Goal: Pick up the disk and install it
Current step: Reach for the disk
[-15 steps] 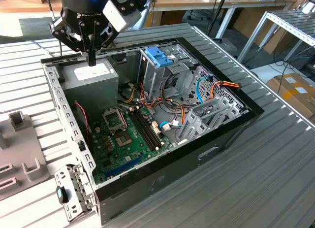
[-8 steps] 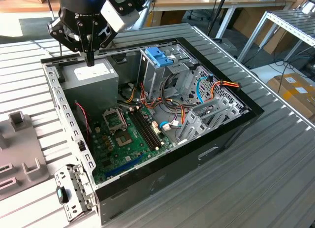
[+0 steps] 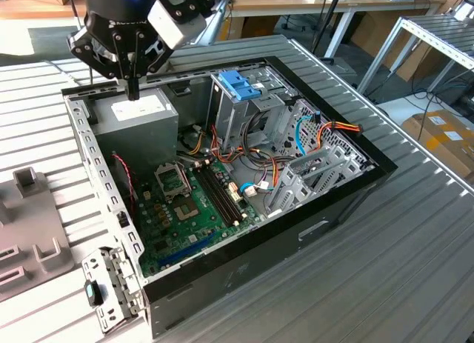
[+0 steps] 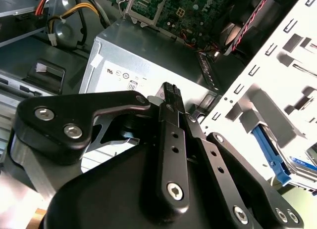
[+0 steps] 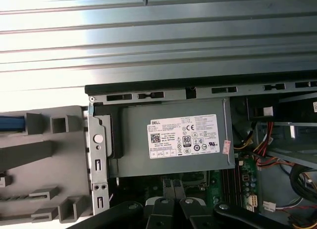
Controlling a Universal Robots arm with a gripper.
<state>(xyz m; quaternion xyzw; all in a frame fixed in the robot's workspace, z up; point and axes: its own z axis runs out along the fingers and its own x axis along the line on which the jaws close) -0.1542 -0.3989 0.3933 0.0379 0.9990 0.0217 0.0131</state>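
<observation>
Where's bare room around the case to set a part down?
Ribbed table on the exterior view's right of the case is bare. Inside is crowded: cables by the drive cage; the hand hovers over the power supply.

The counter [image 3: 415,269] is ribbed metal, pale grey with a dull sheen. The case [image 3: 244,269] has a glossy black side panel and bare, punched metal rims. The power supply [image 3: 137,117] is matt grey metal with a white paper sticker [image 5: 183,136]. The latch [image 3: 241,84] is smooth light-blue plastic. The claw [image 4: 171,90] is matt black with bright metal screw heads. The fixture [image 5: 44,155] is matt grey plastic, and the disk [image 4: 271,152] in it shows 1 blue plastic rail. The box [image 3: 444,132] is brown cardboard.
</observation>
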